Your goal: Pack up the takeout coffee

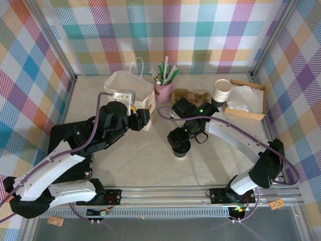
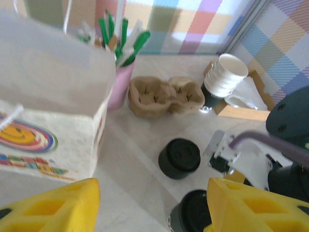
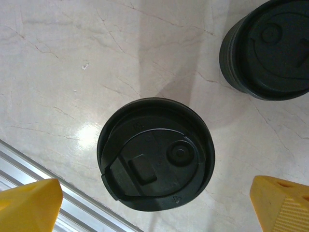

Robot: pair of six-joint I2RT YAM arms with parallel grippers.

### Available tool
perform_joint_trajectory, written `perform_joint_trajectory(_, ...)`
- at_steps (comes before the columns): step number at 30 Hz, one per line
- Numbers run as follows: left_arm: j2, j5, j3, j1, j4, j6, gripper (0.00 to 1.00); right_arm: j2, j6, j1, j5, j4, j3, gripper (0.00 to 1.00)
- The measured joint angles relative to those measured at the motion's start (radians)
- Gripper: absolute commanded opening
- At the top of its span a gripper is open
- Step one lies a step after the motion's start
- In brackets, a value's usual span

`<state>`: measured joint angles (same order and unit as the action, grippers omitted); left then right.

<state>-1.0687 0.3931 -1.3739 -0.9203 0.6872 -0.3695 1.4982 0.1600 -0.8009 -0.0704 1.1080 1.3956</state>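
Note:
The takeout coffee (image 3: 156, 154) stands upright on the table, its round black lid seen from straight above. My right gripper (image 3: 157, 208) hangs over it, open, with one yellow finger on each side of the cup and touching nothing. From the top view, the cup (image 1: 179, 154) peeks out below that gripper (image 1: 179, 145). My left gripper (image 2: 152, 208) is open too, with nothing between its fingers; it sits beside the white paper bag (image 2: 48, 96), with the coffee (image 2: 195, 215) low at its right finger. In the top view the left gripper (image 1: 144, 119) is at the bag's (image 1: 128, 85) front right corner.
A squat black lid stack (image 2: 179, 157) stands just beyond the coffee. Behind it are a brown pulp cup carrier (image 2: 164, 94), a pink cup of straws (image 2: 120, 72), a stack of lidless white cups (image 2: 224, 75) and a cardboard box of napkins (image 1: 246, 100). A metal rail (image 3: 29, 164) borders the near table edge.

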Motion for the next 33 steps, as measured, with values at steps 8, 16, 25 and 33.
perform_joint_trajectory(8,-0.151,0.085,-0.179,0.003,0.079,0.075,0.62,-0.019,0.034,-0.020,-0.027,0.043,0.000,0.99)
perform_joint_trajectory(16,-0.253,0.126,-0.249,0.012,0.130,0.071,0.62,0.023,0.034,-0.024,-0.005,0.077,0.056,0.99)
perform_joint_trajectory(25,-0.267,0.202,-0.256,0.016,0.131,0.041,0.61,0.057,0.052,-0.024,-0.008,0.083,0.092,0.99)
perform_joint_trajectory(33,-0.267,0.216,-0.249,0.019,0.138,0.018,0.61,0.057,0.090,-0.024,0.002,0.083,0.092,0.99)
